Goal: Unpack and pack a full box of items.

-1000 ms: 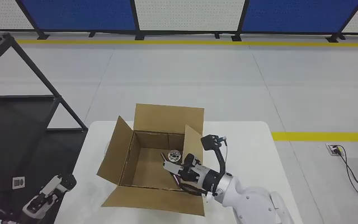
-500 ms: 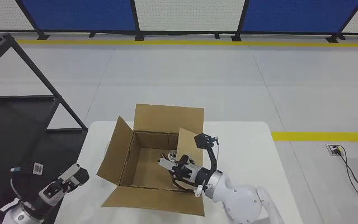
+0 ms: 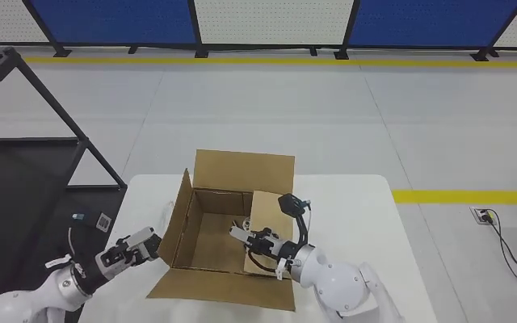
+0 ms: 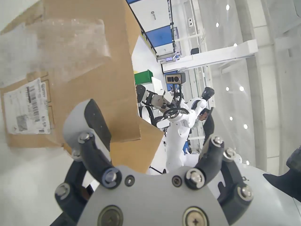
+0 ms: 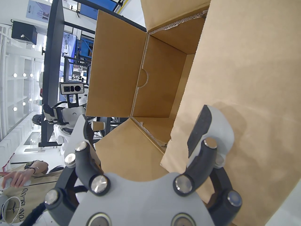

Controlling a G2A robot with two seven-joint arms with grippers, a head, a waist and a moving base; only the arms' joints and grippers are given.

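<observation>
An open cardboard box (image 3: 242, 168) stands on the white table (image 3: 355, 210). My right gripper (image 3: 246, 237) is above its right side, open, and the right flap (image 3: 262, 220) leans inward over the opening. In the right wrist view one fingertip (image 5: 207, 123) rests on that flap (image 5: 247, 71), whose edge lies between the jaws of the right gripper (image 5: 143, 128); the bare box floor (image 5: 160, 71) lies beyond. My left gripper (image 3: 152, 243) is open just outside the left flap (image 3: 176, 226). The left wrist view shows the left gripper (image 4: 150, 123) beside the taped, labelled flap (image 4: 77, 55).
A black metal rack (image 3: 40, 178) stands off the table's left edge. Bare tabletop lies right of the box. The front flap (image 3: 226, 287) hangs out toward the near edge. The folded right flap hides part of the box's inside.
My left arm came up from the lower left to the box's left flap, which now stands more upright. My right gripper moved left, pushing the right flap inward over the box.
</observation>
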